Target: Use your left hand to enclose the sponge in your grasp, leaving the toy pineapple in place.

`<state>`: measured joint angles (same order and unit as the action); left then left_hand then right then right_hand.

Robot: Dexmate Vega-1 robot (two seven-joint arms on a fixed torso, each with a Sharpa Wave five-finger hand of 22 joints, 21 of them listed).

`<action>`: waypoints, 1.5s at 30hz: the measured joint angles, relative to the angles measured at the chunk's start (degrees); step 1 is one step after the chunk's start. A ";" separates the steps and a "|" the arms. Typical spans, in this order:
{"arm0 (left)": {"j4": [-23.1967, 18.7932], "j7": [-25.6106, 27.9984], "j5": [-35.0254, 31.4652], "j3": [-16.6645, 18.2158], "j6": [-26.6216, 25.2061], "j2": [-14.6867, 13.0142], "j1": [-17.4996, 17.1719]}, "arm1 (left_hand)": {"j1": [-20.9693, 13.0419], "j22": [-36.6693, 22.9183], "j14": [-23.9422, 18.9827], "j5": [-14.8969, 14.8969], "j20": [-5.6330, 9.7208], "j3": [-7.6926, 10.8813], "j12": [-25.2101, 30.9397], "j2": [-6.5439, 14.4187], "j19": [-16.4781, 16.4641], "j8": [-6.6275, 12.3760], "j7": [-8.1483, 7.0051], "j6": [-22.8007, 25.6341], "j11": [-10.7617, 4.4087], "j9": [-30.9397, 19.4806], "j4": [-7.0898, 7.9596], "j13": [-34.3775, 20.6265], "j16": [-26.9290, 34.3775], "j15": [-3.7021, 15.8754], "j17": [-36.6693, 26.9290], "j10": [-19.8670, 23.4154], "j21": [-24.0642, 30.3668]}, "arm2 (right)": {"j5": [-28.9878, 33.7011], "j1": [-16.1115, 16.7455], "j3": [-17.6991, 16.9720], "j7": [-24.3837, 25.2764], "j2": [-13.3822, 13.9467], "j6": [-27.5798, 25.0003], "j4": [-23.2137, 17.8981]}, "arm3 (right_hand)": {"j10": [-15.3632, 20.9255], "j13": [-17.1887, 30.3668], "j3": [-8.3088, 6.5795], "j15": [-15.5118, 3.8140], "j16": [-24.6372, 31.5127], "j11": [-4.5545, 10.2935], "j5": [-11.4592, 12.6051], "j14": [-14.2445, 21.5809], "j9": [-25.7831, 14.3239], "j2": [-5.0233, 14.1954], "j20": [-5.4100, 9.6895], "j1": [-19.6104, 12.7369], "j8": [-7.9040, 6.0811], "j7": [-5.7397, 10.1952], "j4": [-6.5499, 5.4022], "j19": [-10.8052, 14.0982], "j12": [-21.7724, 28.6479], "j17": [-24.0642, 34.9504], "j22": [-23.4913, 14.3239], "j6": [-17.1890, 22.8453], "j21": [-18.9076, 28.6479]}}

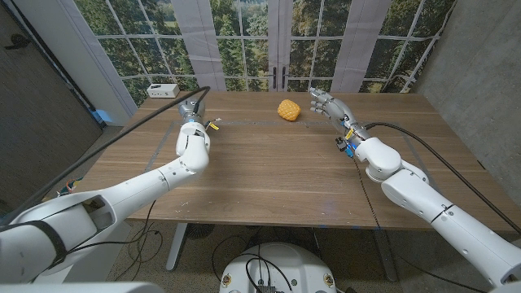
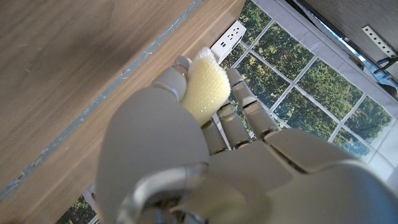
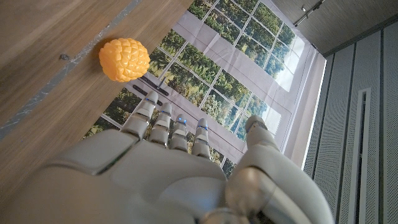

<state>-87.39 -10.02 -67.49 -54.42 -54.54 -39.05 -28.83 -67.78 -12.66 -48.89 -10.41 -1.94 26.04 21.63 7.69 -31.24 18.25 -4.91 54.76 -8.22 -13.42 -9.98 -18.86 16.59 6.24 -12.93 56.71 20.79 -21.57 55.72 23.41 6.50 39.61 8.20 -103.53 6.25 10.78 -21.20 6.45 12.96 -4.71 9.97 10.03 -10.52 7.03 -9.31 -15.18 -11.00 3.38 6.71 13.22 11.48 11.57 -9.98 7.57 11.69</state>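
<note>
A pale yellow sponge [image 2: 205,93] sits inside my left hand [image 2: 205,118], whose fingers curl around it. In the head view that left hand [image 1: 190,108] is at the far left part of the table, and the sponge is hidden by the fingers there. The toy pineapple [image 1: 287,109], orange and bumpy, lies on the table at the far middle. The pineapple [image 3: 124,59] also shows beyond my right hand [image 3: 174,143]. My right hand [image 1: 326,103] is a little to the pineapple's right with fingers spread, holding nothing.
A white power strip [image 1: 163,89] lies at the table's far left corner. A thin taped line [image 1: 244,124] runs across the wooden table [image 1: 269,179]. A black cable crosses over my left arm. Windows stand behind the far edge.
</note>
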 measured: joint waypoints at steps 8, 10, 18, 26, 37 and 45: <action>-2.53 4.03 6.83 2.62 1.19 -0.29 -1.53 | -0.44 0.01 -0.10 0.00 0.00 -0.43 0.00 0.14 0.01 0.20 0.09 0.08 0.00 -0.03 0.04 -0.35 0.00 -0.10 0.00 0.00 0.00 | 0.08 0.31 -0.06 0.05 0.14 0.00 -0.36 | 0.00 0.00 0.00 0.00 0.00 0.00 0.00 0.00 0.00 0.00 0.00 0.00 0.00 0.00 0.00 0.00 0.00 0.00 0.00 0.00 0.00; -5.46 5.01 8.66 5.77 1.50 -0.52 -3.34 | -0.66 0.01 -0.10 0.00 -0.01 -0.46 -0.01 -0.07 0.01 0.20 0.10 0.09 0.00 -0.04 0.02 -0.43 0.00 -0.10 -0.27 0.00 0.00 | 0.25 0.43 -0.09 0.25 0.20 -0.01 -0.50 | 0.00 0.00 0.00 0.00 0.00 0.00 0.00 0.00 0.00 0.00 0.00 0.00 0.00 0.00 0.00 0.00 0.00 0.00 0.00 0.00 0.00; -8.57 8.54 15.18 8.65 2.66 -0.97 -4.92 | -0.65 0.01 -0.10 0.00 -0.32 -0.67 -0.04 -0.06 -0.30 0.20 0.53 0.02 0.00 -0.04 0.15 -0.69 0.00 -0.10 -0.28 0.00 0.45 | 0.48 1.02 -0.45 0.68 0.46 -0.11 -1.26 | 0.00 0.00 0.00 0.00 0.00 0.00 0.00 0.00 0.00 0.00 0.00 0.00 0.00 0.00 0.00 0.00 0.00 0.00 0.00 0.00 0.00; -11.86 11.19 20.82 10.90 3.84 -1.68 -6.14 | -0.86 0.01 -0.09 0.00 -0.32 -1.04 -0.05 0.18 -0.30 0.19 0.54 0.04 0.00 -0.04 0.35 -0.84 0.00 -0.10 -0.27 0.00 0.45 | 0.75 1.75 -0.85 1.24 0.74 -0.18 -2.06 | 0.00 0.00 0.00 0.00 0.00 0.00 0.00 0.00 0.00 0.00 0.00 0.00 0.00 0.00 0.00 0.00 0.00 0.00 0.00 0.00 0.00; -17.56 14.94 30.42 15.42 7.57 -3.15 -8.97 | -1.11 0.02 -0.09 0.00 -0.32 -1.36 -0.17 0.44 -0.29 0.15 0.66 0.15 0.00 -0.02 0.50 -1.53 0.00 -0.10 -0.27 0.00 0.88 | 1.14 3.08 -1.45 2.18 1.14 -0.20 -3.07 | 0.00 0.00 0.00 0.00 0.00 0.00 0.00 0.00 0.00 0.00 0.00 0.00 0.00 0.00 0.00 0.00 0.00 0.00 0.00 0.00 0.00; -19.42 17.42 36.04 17.17 10.72 -3.87 -10.26 | -1.17 -0.27 -0.31 0.01 -0.32 -1.63 -0.05 0.51 -0.29 0.29 0.86 0.11 0.00 -0.32 0.62 -1.62 0.00 0.11 -0.27 0.00 0.88 | 1.40 4.07 -1.90 2.76 1.41 -0.20 -3.93 | 0.00 0.00 -0.18 0.00 0.00 0.00 0.00 0.00 0.00 0.00 0.00 0.00 0.00 0.00 0.18 0.00 0.00 0.00 0.00 0.00 0.00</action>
<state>-106.81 7.40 -31.45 -37.25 -43.82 -42.92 -39.09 -68.95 -12.93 -49.20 -10.41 -2.25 24.40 21.58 8.20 -31.53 18.54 -4.06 54.87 -8.23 -13.74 -9.35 -20.48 16.59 6.35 -13.20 56.71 21.68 -20.17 59.79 21.51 9.26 41.02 7.99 -107.46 6.25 10.77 -21.37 6.45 12.96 -4.71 9.97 10.02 -10.52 7.03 -9.31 -15.18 -11.00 3.38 6.88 13.22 11.47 11.56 -9.98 7.57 11.69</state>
